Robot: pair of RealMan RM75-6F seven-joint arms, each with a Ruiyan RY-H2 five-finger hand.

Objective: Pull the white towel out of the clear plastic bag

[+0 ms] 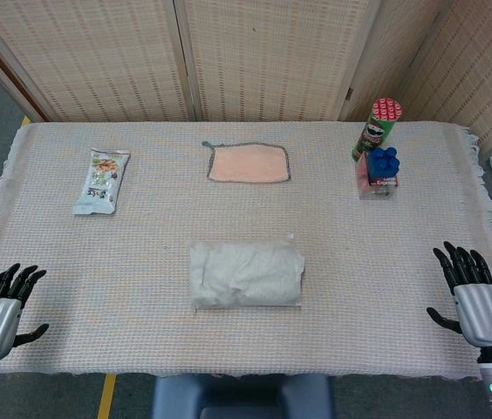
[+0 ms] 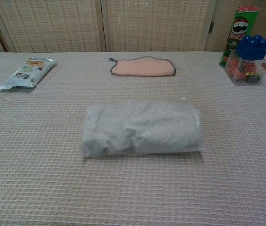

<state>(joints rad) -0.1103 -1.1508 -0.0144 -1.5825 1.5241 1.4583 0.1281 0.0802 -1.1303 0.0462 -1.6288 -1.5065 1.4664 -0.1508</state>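
Observation:
The clear plastic bag (image 1: pixel 246 274) lies flat at the middle of the table, nearer the front edge, with the white towel (image 1: pixel 244 271) folded inside it. In the chest view the bag (image 2: pixel 142 128) fills the centre and the towel (image 2: pixel 147 125) shows through the film. My left hand (image 1: pixel 0 307) hovers at the front left corner, fingers apart, holding nothing. At the front right edge my right hand (image 1: pixel 471 290) is likewise spread and empty. Both hands are well away from the bag and neither shows in the chest view.
A pink cloth (image 1: pixel 249 162) with a grey border lies behind the bag. A snack packet (image 1: pixel 102 180) is at the back left. At the back right stand a green crisp can (image 1: pixel 377 128) and a clear box of red and dark things with a blue lid (image 1: pixel 379 171).

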